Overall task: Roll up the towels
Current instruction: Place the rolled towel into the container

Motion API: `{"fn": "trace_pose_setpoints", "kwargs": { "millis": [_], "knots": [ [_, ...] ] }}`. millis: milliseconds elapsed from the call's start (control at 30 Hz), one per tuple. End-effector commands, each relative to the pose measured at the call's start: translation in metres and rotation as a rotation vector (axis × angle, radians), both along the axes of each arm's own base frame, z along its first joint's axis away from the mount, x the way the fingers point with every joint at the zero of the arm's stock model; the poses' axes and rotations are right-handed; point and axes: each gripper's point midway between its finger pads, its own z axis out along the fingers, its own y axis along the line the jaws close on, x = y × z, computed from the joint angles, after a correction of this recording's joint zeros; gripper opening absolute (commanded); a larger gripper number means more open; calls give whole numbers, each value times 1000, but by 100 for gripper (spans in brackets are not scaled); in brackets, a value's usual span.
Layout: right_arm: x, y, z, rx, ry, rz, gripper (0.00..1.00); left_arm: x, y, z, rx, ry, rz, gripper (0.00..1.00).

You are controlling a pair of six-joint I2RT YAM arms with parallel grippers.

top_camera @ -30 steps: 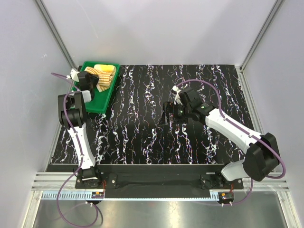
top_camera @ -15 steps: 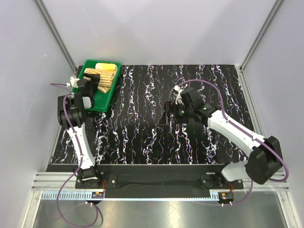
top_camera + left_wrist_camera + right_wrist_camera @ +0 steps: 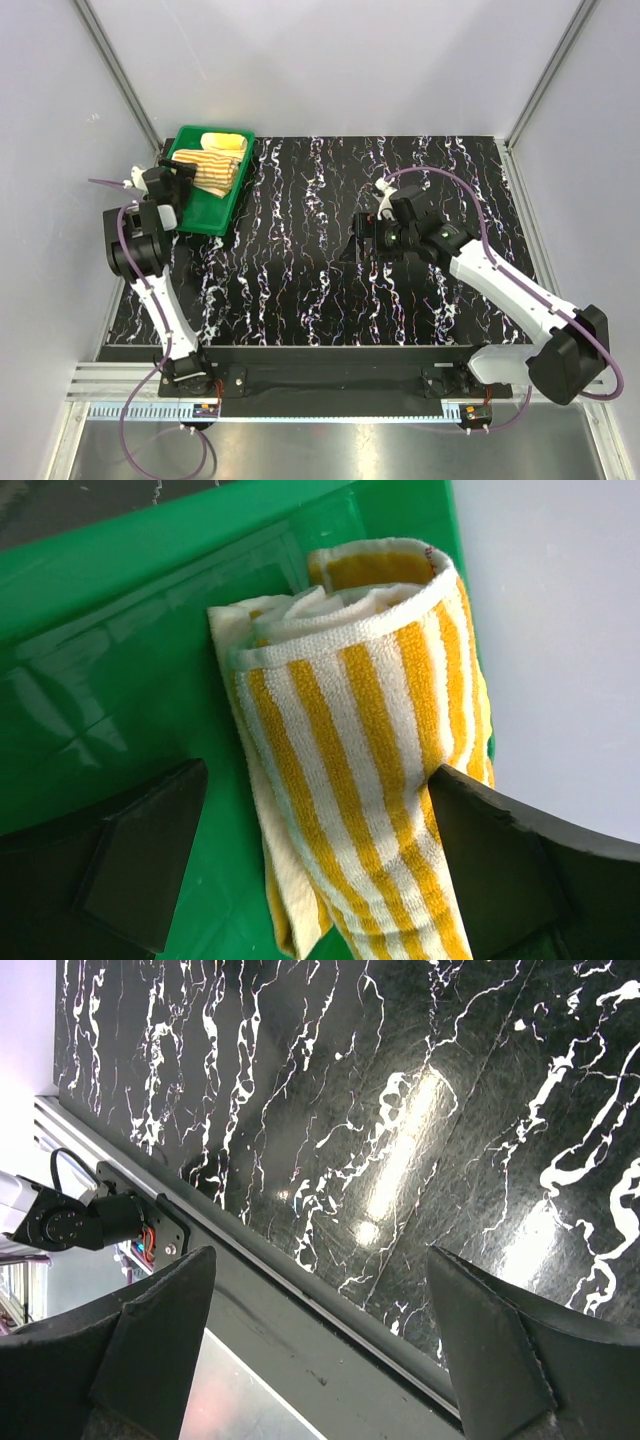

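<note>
The orange-and-cream striped towel (image 3: 210, 170) (image 3: 350, 710) lies rolled in the green tray (image 3: 205, 212) at the table's far left corner. A pale yellow edge hangs out at its near end. A plain pale yellow towel (image 3: 222, 143) lies rolled behind it in the same tray. My left gripper (image 3: 178, 180) (image 3: 320, 880) hangs over the tray's left side, open, its fingers on either side of the striped roll without gripping it. My right gripper (image 3: 362, 234) (image 3: 320, 1350) hovers above the middle of the table, open and holding nothing.
The black marbled tabletop (image 3: 330, 290) stretches from the tray to the right wall. The right wrist view looks down at the table's near edge and the metal rail (image 3: 300, 1360) with an arm base (image 3: 80, 1222). White walls close in on the left, back and right.
My left gripper opened, let the striped roll go into the tray and drew back to the left. The right arm rose slightly.
</note>
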Motion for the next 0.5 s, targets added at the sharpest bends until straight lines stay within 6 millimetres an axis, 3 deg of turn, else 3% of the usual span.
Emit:
{"fn": "trace_pose_setpoints", "kwargs": {
  "millis": [0,300,367,400,433,467],
  "knots": [
    [-2,-7,12,10,-27,-29,93,-7,3,29,36,-7,-37,99],
    [-11,-14,22,29,-37,-38,93,-20,-1,68,88,-38,-67,99],
    [-13,-16,22,22,-35,-41,92,-27,-1,80,110,-24,-67,99],
    [-13,-17,22,18,-40,-41,93,-36,1,72,125,41,-66,99],
    [-13,-19,23,15,-43,-44,92,-42,1,84,149,52,-65,99],
    [-14,-19,24,18,-47,-46,93,-53,5,76,184,116,-60,99]
  ]
}}
